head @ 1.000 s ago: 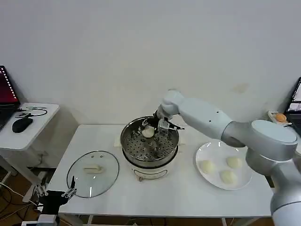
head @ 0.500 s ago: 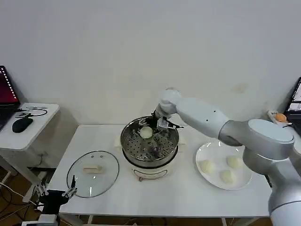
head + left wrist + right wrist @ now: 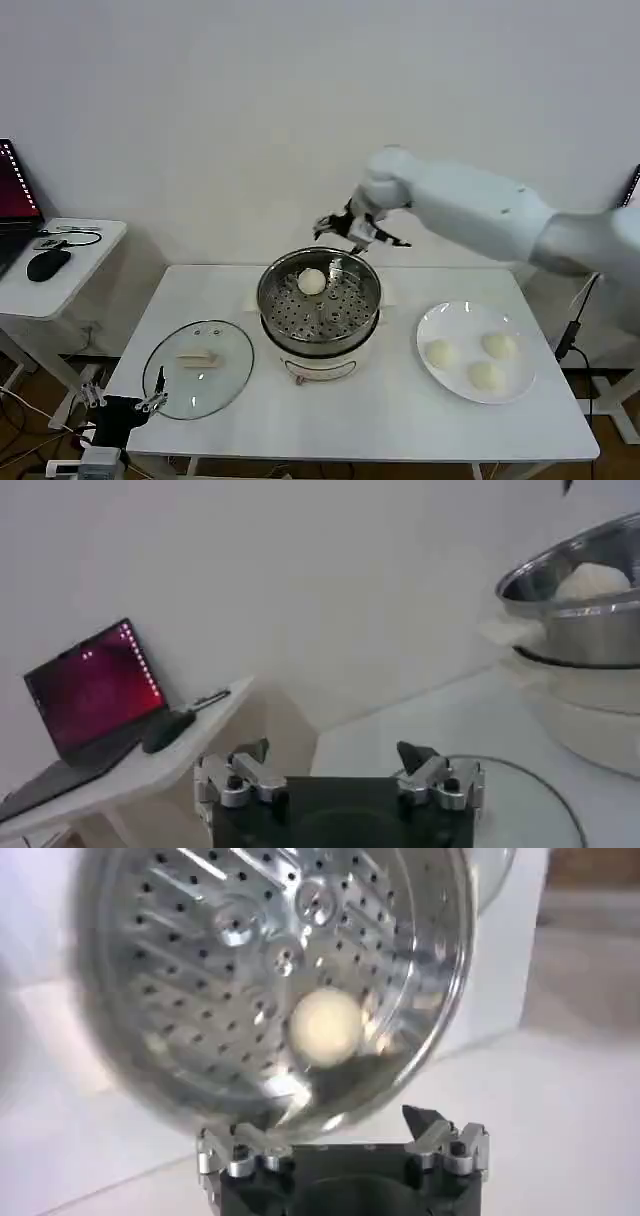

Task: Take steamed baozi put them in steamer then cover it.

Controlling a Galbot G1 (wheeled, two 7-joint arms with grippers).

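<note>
The steamer [image 3: 275, 303] stands mid-table on its white pot base. One steamed baozi [image 3: 312, 282] lies inside it on the perforated bottom. My right gripper [image 3: 358, 232] hovers open and empty above the steamer's back rim. In the right wrist view the baozi [image 3: 325, 1026] rests in the steamer [image 3: 200, 968], well clear of the open right gripper [image 3: 335, 1138]. Three more baozi [image 3: 438, 352] lie on the white plate [image 3: 455, 318]. The glass cover [image 3: 198, 368] lies flat on the table left of the steamer. My left gripper [image 3: 122, 400] is parked open near the table's front left corner.
A side table [image 3: 80, 265] at the left carries a laptop [image 3: 95, 685] and a mouse [image 3: 47, 264]. The left wrist view shows the open left gripper [image 3: 335, 762], the steamer [image 3: 585, 615] and the cover's rim [image 3: 520, 775]. The white table [image 3: 380, 415] has free room in front.
My right gripper has let go of the baozi, which now lies in the steamer. The gripper has risen up and back out of the basket. The left arm has stayed put.
</note>
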